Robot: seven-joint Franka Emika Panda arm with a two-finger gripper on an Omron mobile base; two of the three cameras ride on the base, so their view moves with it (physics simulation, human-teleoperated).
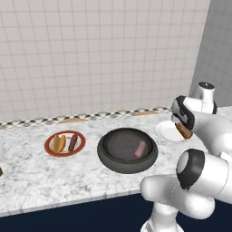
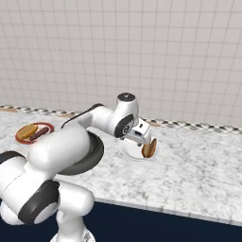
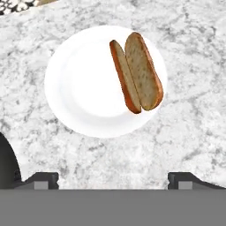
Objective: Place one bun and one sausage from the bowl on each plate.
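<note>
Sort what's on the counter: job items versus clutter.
Job: bowl holding one sausage; red-rimmed plate with bun and sausage; white plate with bun; claw, open above it.
Clutter: dark object at counter's left edge.

1. white plate point(image 3: 84, 88), plain, no pattern
2. bun point(image 3: 137, 73) on it is orange-tan crust with a paler speckled cut face
3. other plate point(image 1: 65, 143) has a red-brown rim and cream middle
4. bowl point(image 1: 127, 151) is dark grey-black, and the sausage point(image 1: 140, 148) in it looks pink
5. counter point(image 3: 194, 110) is grey-white marble with veins
6. wall point(image 1: 90, 50) is pale beige tile
</note>
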